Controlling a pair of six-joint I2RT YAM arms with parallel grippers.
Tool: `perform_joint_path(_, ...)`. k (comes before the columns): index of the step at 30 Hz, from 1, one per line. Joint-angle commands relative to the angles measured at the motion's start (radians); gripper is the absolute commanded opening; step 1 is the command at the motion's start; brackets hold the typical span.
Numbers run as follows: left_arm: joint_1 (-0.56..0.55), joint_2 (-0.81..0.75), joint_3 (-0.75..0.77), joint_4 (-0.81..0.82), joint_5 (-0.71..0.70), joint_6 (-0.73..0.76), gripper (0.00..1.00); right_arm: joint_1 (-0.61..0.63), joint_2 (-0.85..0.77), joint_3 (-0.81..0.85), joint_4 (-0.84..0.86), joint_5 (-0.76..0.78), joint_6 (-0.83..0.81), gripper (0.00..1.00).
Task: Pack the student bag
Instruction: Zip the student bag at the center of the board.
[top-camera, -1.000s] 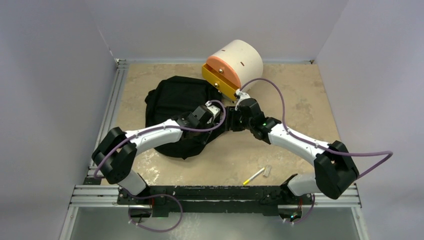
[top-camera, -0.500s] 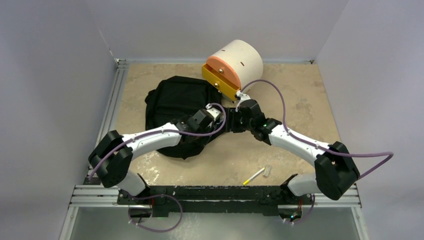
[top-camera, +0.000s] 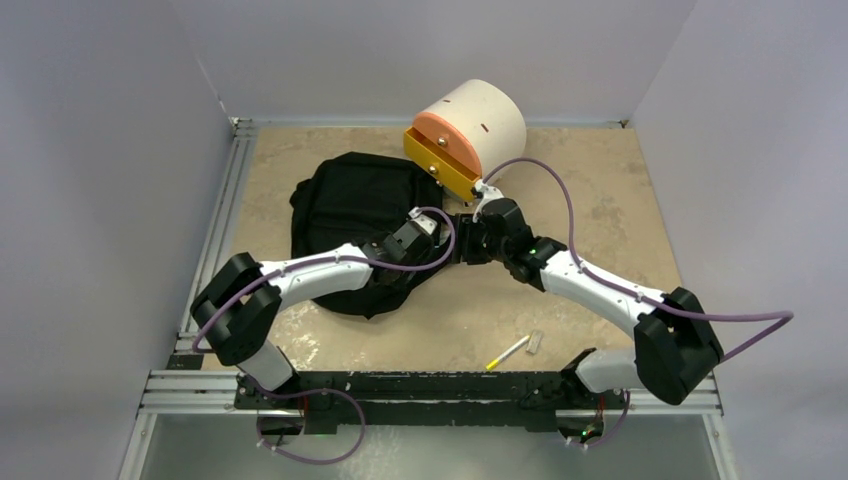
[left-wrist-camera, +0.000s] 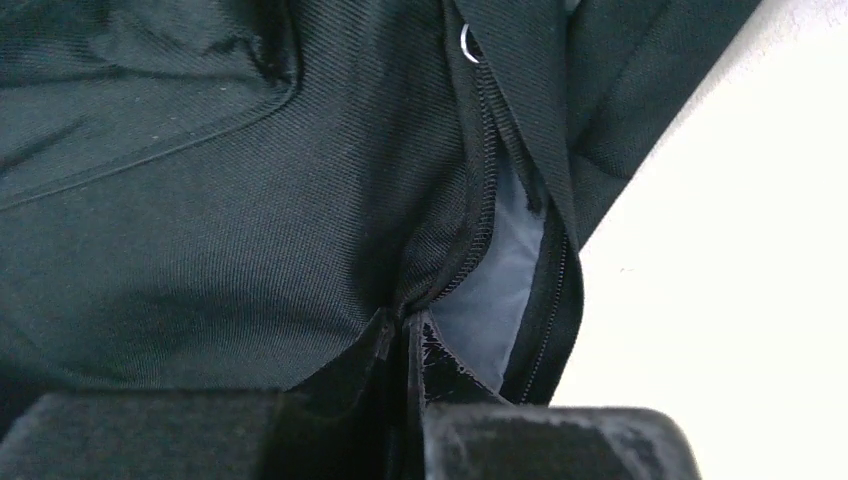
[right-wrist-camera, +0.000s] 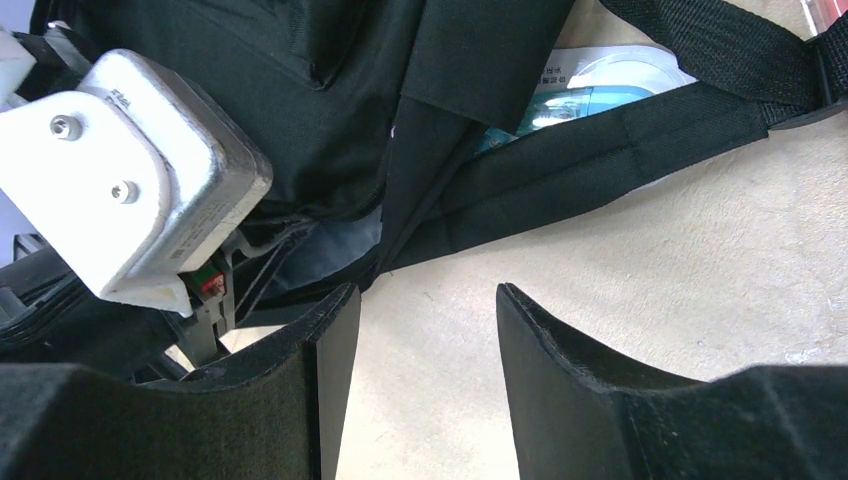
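We log the student bag (top-camera: 345, 195) lying flat, its outline the same as a second ago. The left gripper (left-wrist-camera: 405, 328) sits at the bag's right edge, clenched on the fabric lip of the zip opening. Grey-blue lining (left-wrist-camera: 495, 275) shows just beside the pinch.

Change noted: the left elbow swung away from the bag, then back toward it, while the wrist barely shifted. The right arm crept slightly.

The right gripper (right-wrist-camera: 420, 300) hovers just off that same bag edge, fingers spread and holding nothing. A shoulder strap (right-wrist-camera: 620, 140) of the bag runs just beyond them.

We judge the mouth is still only a slit, so this motion has not widened it. The right side probably needs the opposite lip before packing starts. A pen (top-camera: 508, 351) lies well apart from the bag, toward the arm bases.
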Motion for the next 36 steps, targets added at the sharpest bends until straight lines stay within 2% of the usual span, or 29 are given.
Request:
perform_joint_path(1,0.002,-0.054,0.046,-0.035,-0.109,-0.041,0.00,-0.004,-0.030,-0.009,0.026,-0.017,0.012,0.56)
perform_joint_path(10,0.036,-0.109,0.070,-0.074,-0.153,-0.106,0.00,-0.004,0.006,0.014,0.043,-0.052,0.012,0.55)
perform_joint_path(15,0.110,-0.151,0.036,-0.025,-0.053,-0.113,0.00,-0.003,0.036,0.045,0.071,-0.044,0.015,0.54)
perform_joint_path(21,0.176,-0.190,0.007,0.029,0.053,-0.088,0.00,0.006,0.059,0.061,0.133,-0.107,0.089,0.45)
perform_joint_path(30,0.204,-0.183,0.017,0.087,0.106,-0.045,0.00,0.160,0.160,0.129,0.233,-0.097,0.203,0.40)
perform_joint_path(36,0.216,-0.181,0.043,0.103,0.124,-0.030,0.00,0.178,0.243,0.161,0.261,-0.100,0.236,0.36)
